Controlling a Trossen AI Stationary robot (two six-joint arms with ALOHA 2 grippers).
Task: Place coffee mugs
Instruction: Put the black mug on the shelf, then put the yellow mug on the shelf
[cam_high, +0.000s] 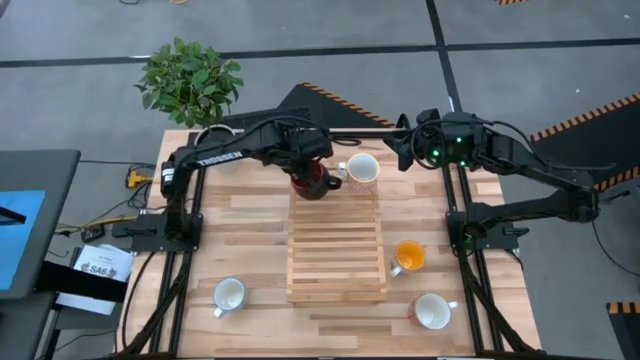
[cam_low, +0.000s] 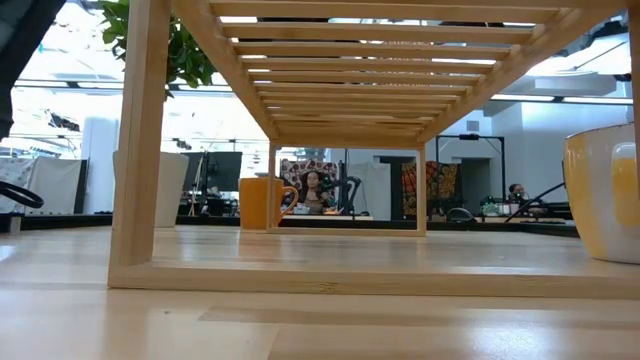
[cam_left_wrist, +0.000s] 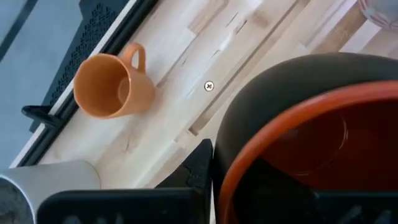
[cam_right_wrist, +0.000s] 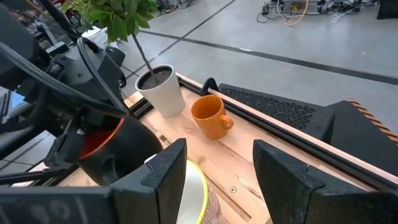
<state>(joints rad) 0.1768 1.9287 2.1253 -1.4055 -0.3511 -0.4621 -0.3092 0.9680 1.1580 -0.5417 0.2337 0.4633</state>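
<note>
The left claw (cam_high: 312, 170) is clamped on the red mug (cam_high: 311, 183) at the far end of the slatted wooden rack (cam_high: 337, 250), apparently to set it there, while the right claw (cam_high: 400, 145), fingers apart, waits near the yellow-lined white mug (cam_high: 361, 170).

Left hand (cam_high: 312, 178) reaches across the far end, clamped on its load; right hand (cam_high: 404, 150) hovers nearby, fingers half open.

left arm (cam_high: 225, 152): black, white lettering | right arm (cam_high: 540, 170): black, green lights | black cables
</note>
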